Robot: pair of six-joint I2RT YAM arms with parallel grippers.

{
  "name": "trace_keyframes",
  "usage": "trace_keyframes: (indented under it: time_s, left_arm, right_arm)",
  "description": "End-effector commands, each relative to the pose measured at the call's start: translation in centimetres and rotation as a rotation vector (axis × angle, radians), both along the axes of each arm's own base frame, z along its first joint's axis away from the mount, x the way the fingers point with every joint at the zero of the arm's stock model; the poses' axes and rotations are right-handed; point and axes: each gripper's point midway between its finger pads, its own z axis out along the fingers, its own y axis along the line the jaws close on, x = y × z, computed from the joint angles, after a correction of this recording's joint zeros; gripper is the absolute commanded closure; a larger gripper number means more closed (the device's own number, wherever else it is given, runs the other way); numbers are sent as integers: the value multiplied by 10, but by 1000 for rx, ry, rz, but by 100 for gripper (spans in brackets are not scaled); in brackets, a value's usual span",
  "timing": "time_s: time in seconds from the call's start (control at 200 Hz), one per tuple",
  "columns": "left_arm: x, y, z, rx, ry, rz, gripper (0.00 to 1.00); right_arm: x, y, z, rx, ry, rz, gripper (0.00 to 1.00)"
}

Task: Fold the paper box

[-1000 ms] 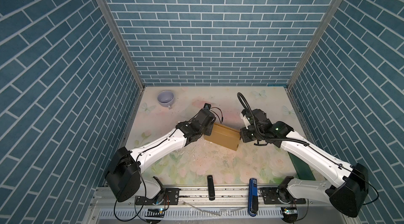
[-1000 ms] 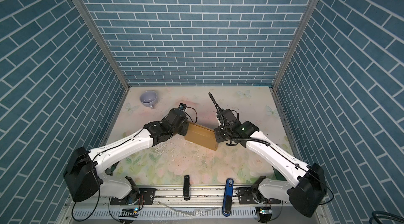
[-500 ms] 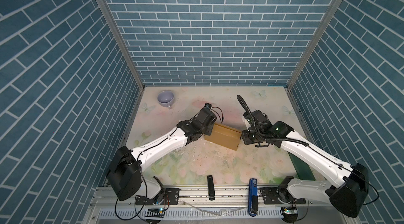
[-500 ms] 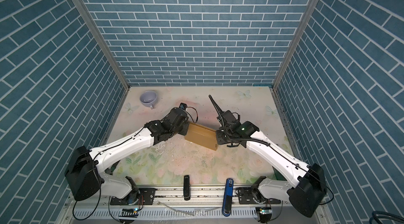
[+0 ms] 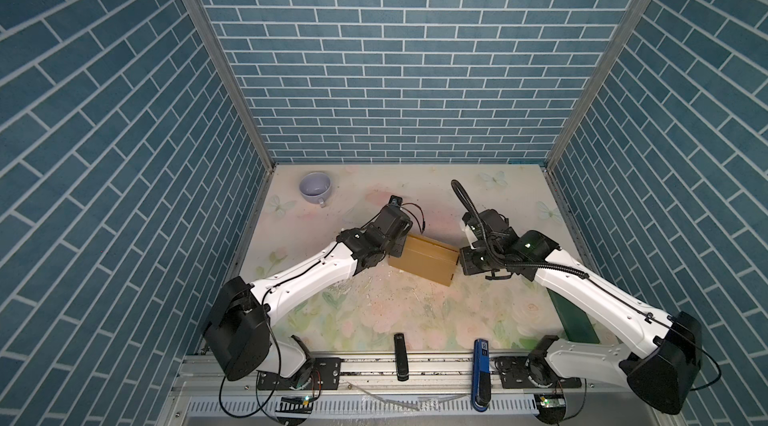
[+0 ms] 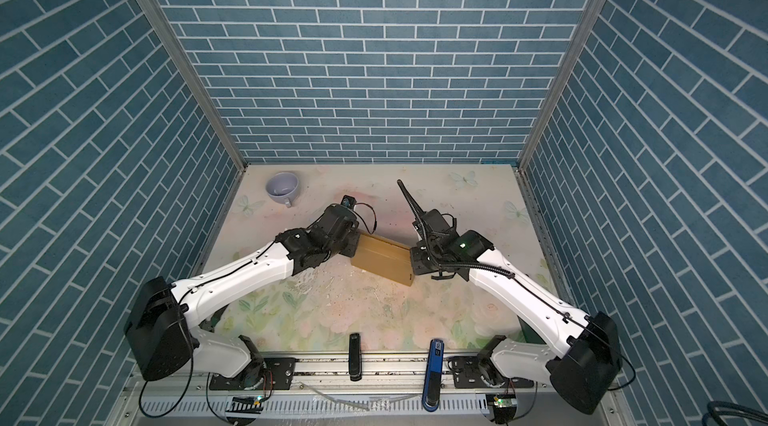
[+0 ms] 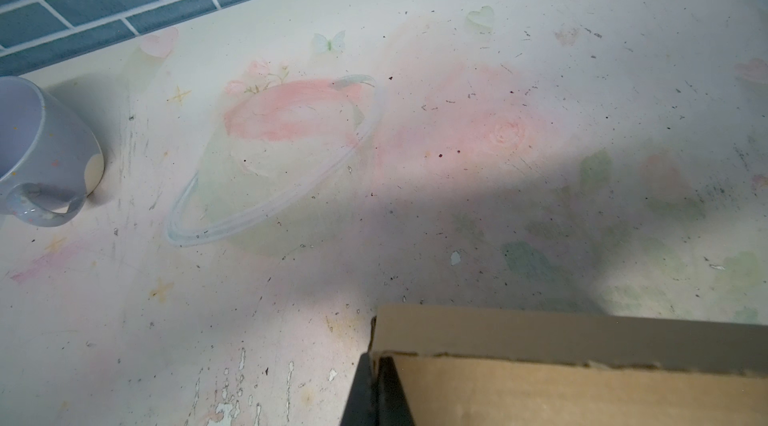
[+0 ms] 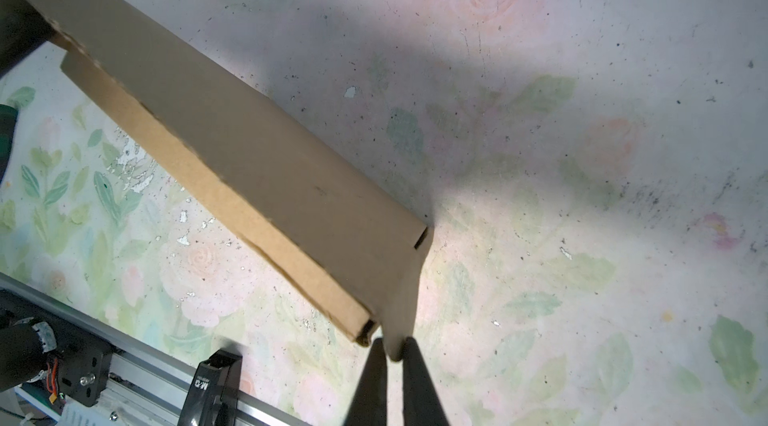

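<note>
The left pincer (image 7: 375, 363) and right pincer (image 8: 392, 347) are each clamping opposite ends of the paper box (image 5: 422, 261). Uneven pulling is risking tearing the right's thin tab, or it slipping free.

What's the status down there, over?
Left tool shut on one end of tan cardboard paper box; right tool shut on opposite flap. Box still looks open. Lilac ceramic mug far off, nothing obstructing.

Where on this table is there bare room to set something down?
Free: the back strip of the table between the mug and the right wall; the front stretch between the paper box and the rail. Crowded: the middle, where the left arm and right arm meet on the box.
</note>
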Motion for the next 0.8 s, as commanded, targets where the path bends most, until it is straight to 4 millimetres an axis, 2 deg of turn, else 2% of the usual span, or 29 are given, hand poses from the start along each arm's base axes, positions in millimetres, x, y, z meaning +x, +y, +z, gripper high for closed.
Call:
trace_keyframes:
  time_s: [0.0, 0.51, 0.795]
  left_arm:
    - [-9, 2, -16, 47, 60, -18, 100]
    - [-10, 0, -15, 43, 60, -33, 100]
    - [-10, 0, -14, 49, 55, -41, 100]
  right_arm:
    - [6, 10, 23, 66, -31, -23, 91]
    - [14, 21, 27, 93, -35, -14, 94]
    - [18, 21, 27, 76, -39, -22, 89]
